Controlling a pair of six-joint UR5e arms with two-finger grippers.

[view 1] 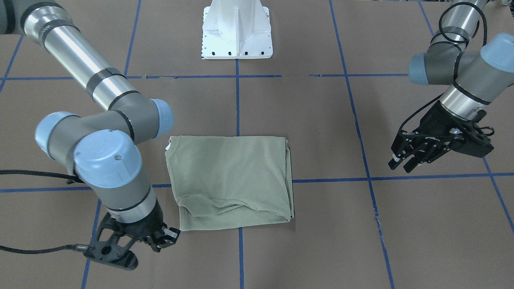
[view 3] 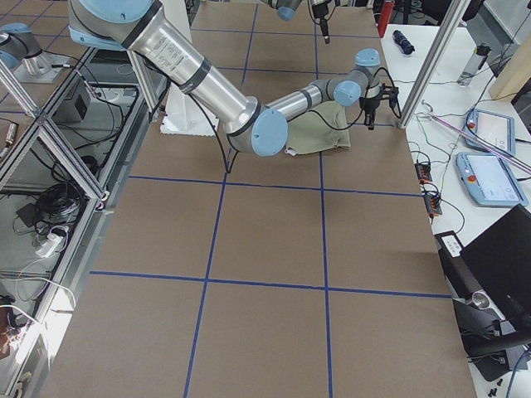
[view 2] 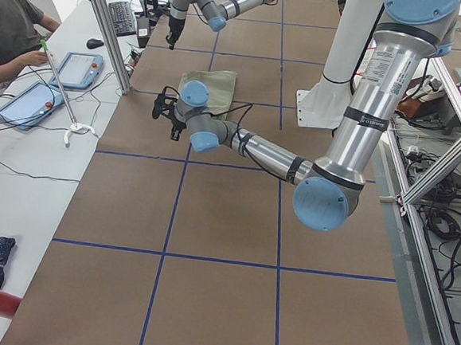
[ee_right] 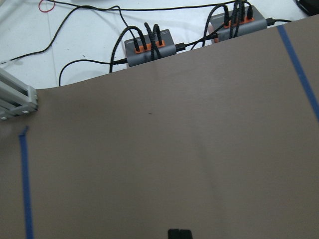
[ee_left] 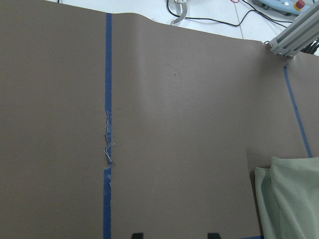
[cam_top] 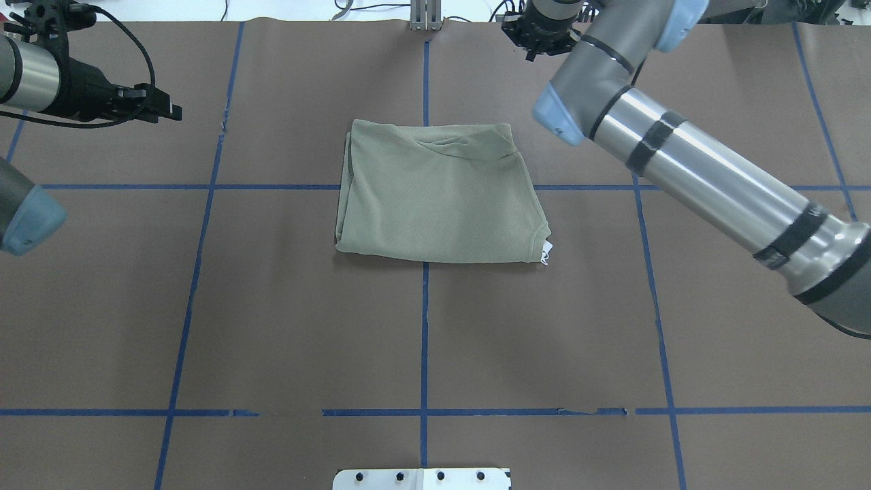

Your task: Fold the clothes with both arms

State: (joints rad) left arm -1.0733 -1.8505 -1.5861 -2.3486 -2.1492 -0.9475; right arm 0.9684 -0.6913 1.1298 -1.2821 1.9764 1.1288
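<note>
The sage-green shirt [view 1: 231, 180] lies folded into a flat rectangle at the middle of the table [cam_top: 439, 194], with its white tag [cam_top: 546, 253] sticking out at one corner. My left gripper [view 1: 401, 164] is open and empty, hovering well off the shirt's side; it also shows in the overhead view [cam_top: 167, 109]. The left wrist view shows its tips apart [ee_left: 174, 235] and a shirt corner [ee_left: 294, 199]. My right gripper [view 1: 162, 239] is shut and empty, just off the shirt's far corner near the table's far edge [cam_top: 544, 41]. Its tips are together in the right wrist view [ee_right: 179, 233].
The white pedestal base [view 1: 237, 32] stands at the robot's side of the table. Blue tape lines [cam_top: 424, 327] cross the brown table cover. Grey cable boxes [ee_right: 149, 45] sit just past the table's far edge. An operator [view 2: 10, 27] and an aluminium post [view 2: 106, 27] are beyond it.
</note>
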